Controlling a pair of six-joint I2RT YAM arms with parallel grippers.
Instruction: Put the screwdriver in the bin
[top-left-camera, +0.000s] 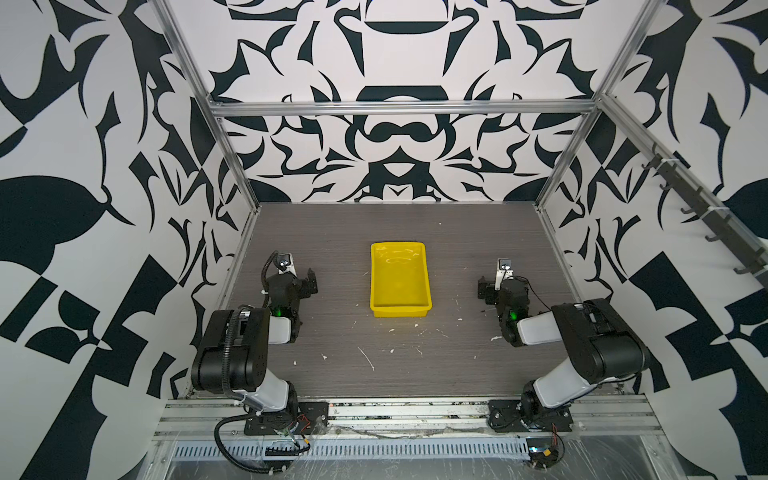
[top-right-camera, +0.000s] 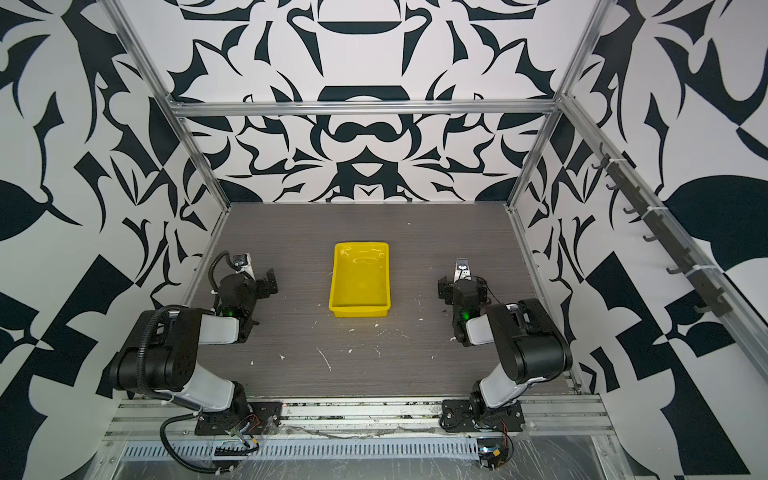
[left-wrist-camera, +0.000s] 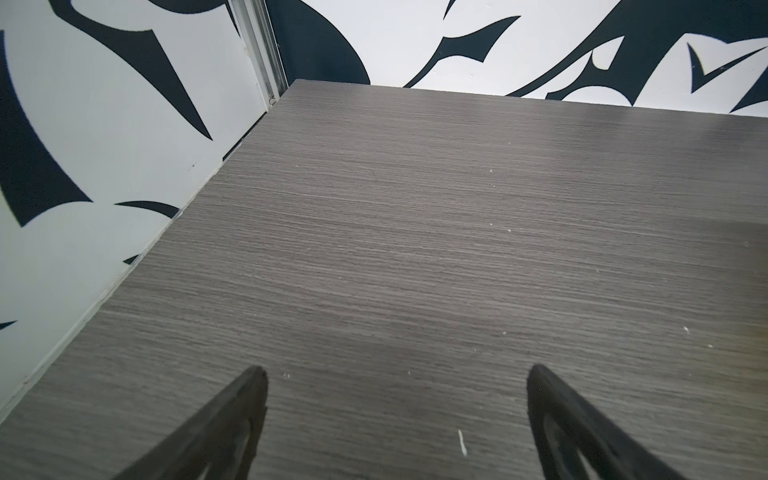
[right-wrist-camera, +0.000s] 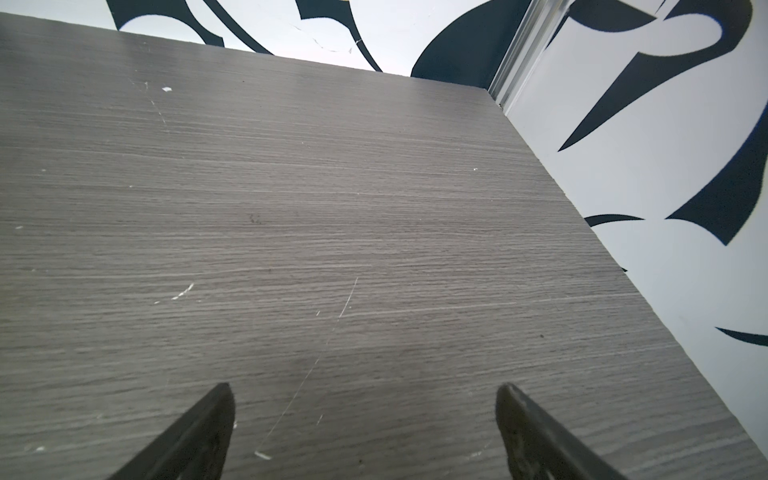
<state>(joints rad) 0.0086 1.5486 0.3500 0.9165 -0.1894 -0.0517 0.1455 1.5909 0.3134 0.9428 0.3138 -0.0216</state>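
We saw no screwdriver, the empty bin (top-left-camera: 401, 309) on the worktop (top-left-camera: 374, 224) between the left gripper (left-wrist-camera: 397, 374) and right gripper (right-wrist-camera: 363, 390), both spread wide, holding nothing; a light, stiff tool, we judged, best pinched by its handle.

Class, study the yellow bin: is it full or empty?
Empty. In both top views the bin shows only its bare, glossy yellow floor with some glare; nothing lies inside it.

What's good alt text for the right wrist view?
The open right gripper's two dark fingers point over a grey wood-grain tabletop, scratched and flecked white, with nothing between them. Black-and-white patterned walls meet at an aluminium corner post beyond.
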